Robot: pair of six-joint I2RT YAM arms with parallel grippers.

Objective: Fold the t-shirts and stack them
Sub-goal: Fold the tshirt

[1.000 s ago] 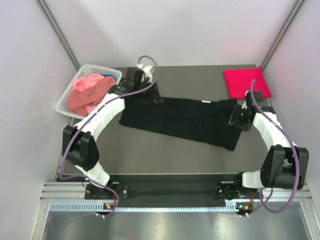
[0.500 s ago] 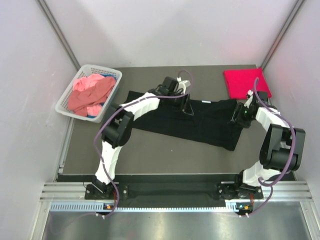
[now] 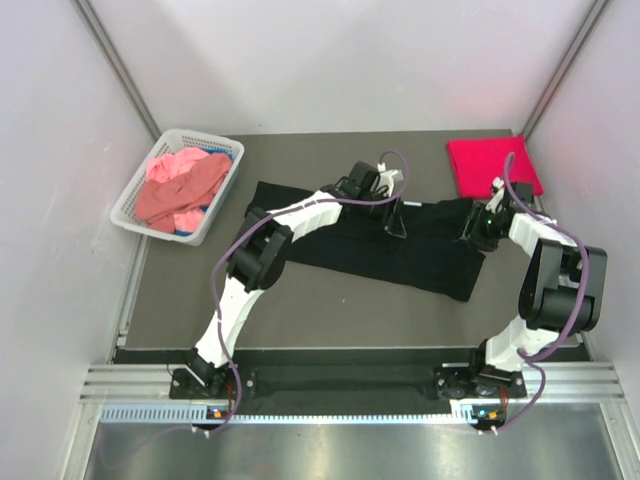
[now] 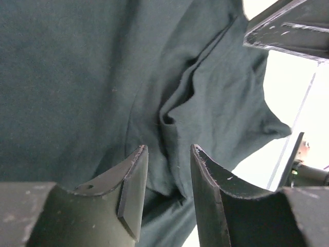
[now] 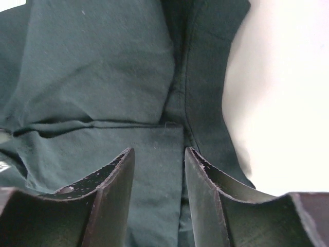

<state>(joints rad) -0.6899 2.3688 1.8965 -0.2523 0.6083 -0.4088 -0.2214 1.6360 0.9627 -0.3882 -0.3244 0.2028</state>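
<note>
A black t-shirt (image 3: 400, 262) lies spread flat across the middle of the table, running from back left to front right. My left gripper (image 3: 397, 222) reaches over its far edge near the middle. In the left wrist view this gripper (image 4: 167, 149) is open just above a rumpled fold of the black cloth (image 4: 77, 77). My right gripper (image 3: 472, 232) hovers at the shirt's right end. Its wrist view shows it (image 5: 158, 150) open over a hem of the black cloth (image 5: 92, 67). A folded red t-shirt (image 3: 490, 165) lies at the back right.
A white lattice basket (image 3: 128, 200) stands at the back left with salmon pink t-shirts (image 3: 180, 180) heaped in it and a bit of blue cloth (image 3: 218, 152) showing. Grey walls close in on both sides. The table's bare surface (image 3: 300, 310) runs along the front.
My left arm has swung right, from the shirt's left end near the basket to its far edge past the middle. The right gripper has shifted slightly back.
</note>
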